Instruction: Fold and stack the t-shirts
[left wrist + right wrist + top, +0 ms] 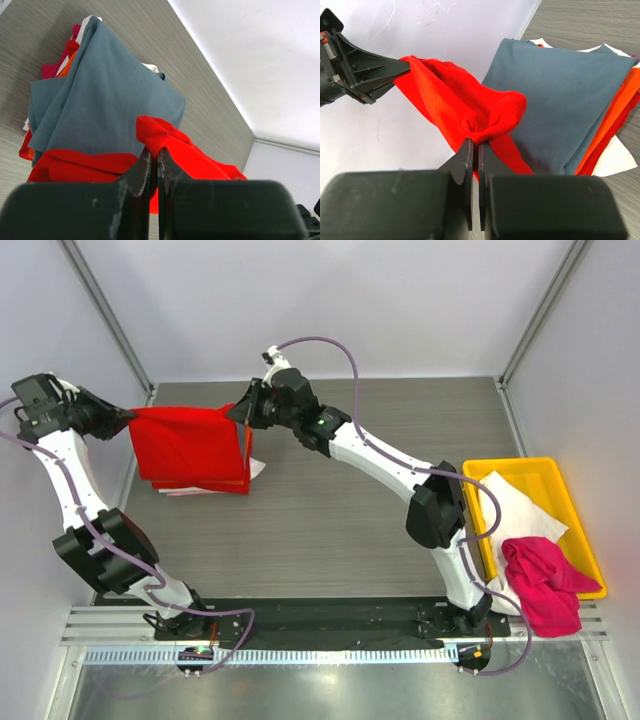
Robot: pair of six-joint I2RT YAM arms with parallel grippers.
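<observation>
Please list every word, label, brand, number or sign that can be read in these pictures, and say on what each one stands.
There is no readable text in any view.
The red t-shirt, the grey-blue t-shirt, the yellow tray and the table are all plain.
The small parts at the arm bases may carry marks, but they are too small to read.

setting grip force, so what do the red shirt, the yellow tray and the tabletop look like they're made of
The red t-shirt looks like soft matte knit cloth, probably cotton jersey: it bunches and drapes where pinched. The yellow tray seems rigid moulded plastic, smooth, with an even raised rim. The tabletop is a hard grey surface with fine wood-grain streaks, likely laminate.
</observation>
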